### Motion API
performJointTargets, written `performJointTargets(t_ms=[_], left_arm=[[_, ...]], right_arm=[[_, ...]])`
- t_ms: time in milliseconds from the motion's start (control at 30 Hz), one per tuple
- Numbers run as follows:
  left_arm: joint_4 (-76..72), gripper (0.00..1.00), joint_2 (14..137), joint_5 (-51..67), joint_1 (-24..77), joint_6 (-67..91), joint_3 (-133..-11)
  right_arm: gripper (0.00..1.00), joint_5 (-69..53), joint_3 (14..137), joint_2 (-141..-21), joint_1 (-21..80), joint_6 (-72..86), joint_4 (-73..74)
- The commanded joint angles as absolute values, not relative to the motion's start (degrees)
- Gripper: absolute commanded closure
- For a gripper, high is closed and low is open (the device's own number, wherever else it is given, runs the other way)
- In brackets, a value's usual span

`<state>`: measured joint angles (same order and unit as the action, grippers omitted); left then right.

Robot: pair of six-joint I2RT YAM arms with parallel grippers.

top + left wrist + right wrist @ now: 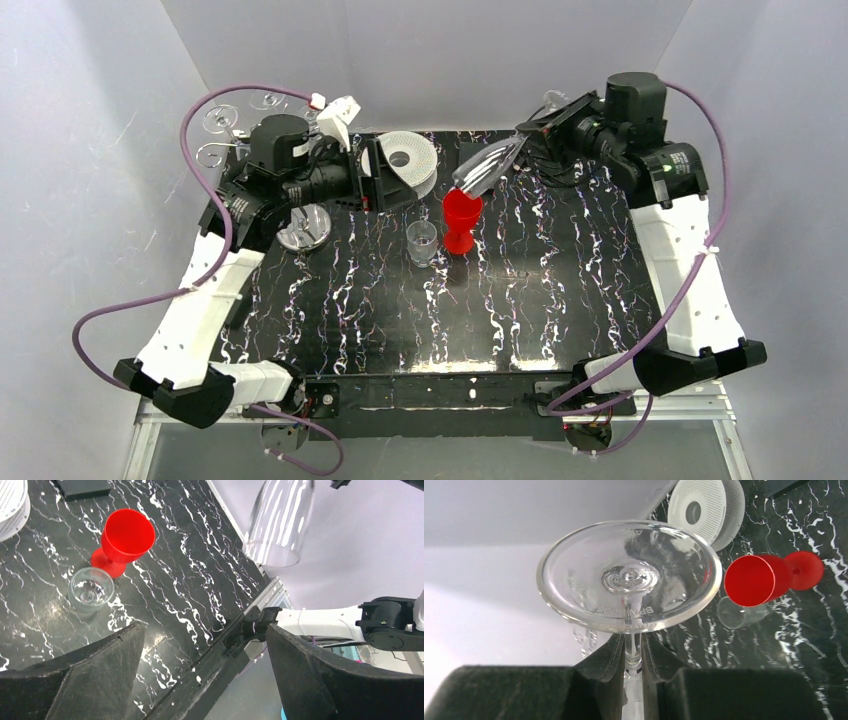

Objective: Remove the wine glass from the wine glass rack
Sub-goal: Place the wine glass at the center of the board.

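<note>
Right gripper (633,650) is pinching the wine glass (629,575) by its stem. The glass is tilted in the air over the far middle of the counter (560,300), bowl end near the red goblet (461,218). It's clear of the wine glass rack (302,229), which stands well apart at far left. Left gripper (202,632) is spread wide with nothing between, beside the white spool (410,160). Small clear cup (422,242) sits just left of the goblet.
</note>
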<state>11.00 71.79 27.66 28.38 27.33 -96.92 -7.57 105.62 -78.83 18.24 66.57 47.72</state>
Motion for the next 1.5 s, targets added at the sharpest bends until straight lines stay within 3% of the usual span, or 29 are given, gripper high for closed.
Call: performJointTargets(t_ms=[0,400,733,1067,1467], left_arm=[[0.7,0.11,69.9,25.8,30.6,27.3,-94.3],[-15.3,0.15,71.9,22.2,33.1,29.5,-90.3],[-21.9,0.27,75.7,20.1,33.5,30.8,-90.1],[-24.6,0.34,79.5,20.9,34.3,32.1,-92.1],[-22.4,0.37,80.6,21.3,35.1,29.7,-95.5]], right_arm=[[0.99,1.3,112.1,-79.4,17.4,80.3,54.6],[0.99,0.5,115.3,-80.9,16.0,88.6,59.0],[0.99,-6.1,111.5,-79.6,14.9,91.7,57.5],[0.99,-9.2,110.0,-80.0,14.6,93.4,57.3],[0.99,-10.7,107.9,-79.4,11.9,94.5,56.8]])
